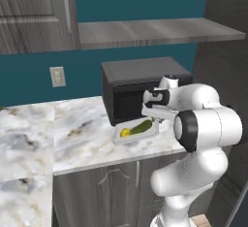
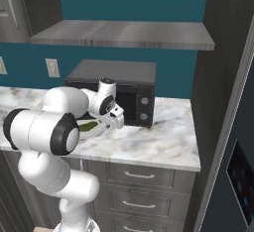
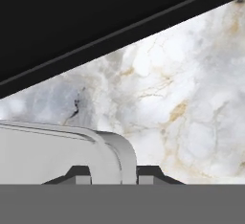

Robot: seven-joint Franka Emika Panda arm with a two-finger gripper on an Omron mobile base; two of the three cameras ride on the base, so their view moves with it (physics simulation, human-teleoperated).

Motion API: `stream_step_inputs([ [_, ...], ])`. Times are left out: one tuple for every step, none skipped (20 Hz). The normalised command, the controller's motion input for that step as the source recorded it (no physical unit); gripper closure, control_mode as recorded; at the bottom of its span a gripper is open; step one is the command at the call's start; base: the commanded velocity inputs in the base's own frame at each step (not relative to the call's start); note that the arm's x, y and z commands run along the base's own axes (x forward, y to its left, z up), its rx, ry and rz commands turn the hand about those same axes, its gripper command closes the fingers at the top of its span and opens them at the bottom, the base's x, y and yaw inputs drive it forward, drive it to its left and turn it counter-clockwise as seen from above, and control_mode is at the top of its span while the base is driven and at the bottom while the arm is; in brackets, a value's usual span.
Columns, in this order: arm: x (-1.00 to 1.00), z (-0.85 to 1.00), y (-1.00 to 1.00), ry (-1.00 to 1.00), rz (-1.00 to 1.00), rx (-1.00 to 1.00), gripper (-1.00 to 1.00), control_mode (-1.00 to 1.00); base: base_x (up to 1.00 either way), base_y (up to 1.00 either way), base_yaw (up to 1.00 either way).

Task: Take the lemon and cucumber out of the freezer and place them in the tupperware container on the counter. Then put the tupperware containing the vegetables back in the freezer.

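Observation:
The translucent tupperware container (image 1: 138, 138) rests on the marbled counter (image 1: 72, 134) just in front of the black microwave. Inside it lie the yellow lemon (image 1: 125, 132) and the dark green cucumber (image 1: 142, 126); the cucumber (image 2: 88, 126) also peeks out past my forearm in the right base view. My gripper (image 1: 156, 121) reaches down at the container's right end. In the hand view the container's curved corner wall (image 3: 48, 156) runs between the two fingertips, and my gripper (image 3: 114, 176) is shut on that wall. The freezer (image 2: 223, 77) is the tall dark cabinet at the right.
The microwave (image 1: 140, 83) stands directly behind the container, its dark front (image 3: 72, 17) close above my hand. A grey wall shelf (image 1: 155, 29) hangs over it. Bare counter (image 2: 158, 137) lies right of the container, with drawers (image 2: 139, 176) below. A wall outlet (image 1: 57, 76) sits left.

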Motion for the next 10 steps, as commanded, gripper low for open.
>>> stream_step_inputs([
  [0.0,0.0,0.0,0.1,0.0,0.06,1.0,-1.0,0.0,0.0,0.0],
  [0.0,0.0,0.0,0.11,0.0,0.05,1.0,-1.0,0.0,0.0,0.0],
  [0.0,0.0,0.0,0.09,0.0,0.03,1.0,-1.0,0.0,0.0,0.0],
  [0.0,-0.05,0.0,0.09,0.0,0.0,1.0,-1.0,0.0,0.0,0.0],
  [0.0,-0.12,0.0,0.09,0.0,0.0,1.0,-1.0,0.0,0.0,0.0],
  [0.0,-0.26,0.0,0.06,0.0,0.0,1.0,-1.0,0.0,0.0,0.0],
  [0.0,-0.35,0.0,0.04,0.0,0.0,1.0,-1.0,0.0,0.0,0.0],
  [-0.11,-0.41,0.0,0.01,0.0,0.0,1.0,-1.0,0.0,0.0,0.0],
  [-0.4,-0.6,0.0,0.0,0.01,0.0,1.0,-1.0,0.0,0.0,0.0],
  [-0.65,-0.7,0.0,0.0,0.03,-0.02,1.0,-1.0,0.0,0.0,0.0],
])
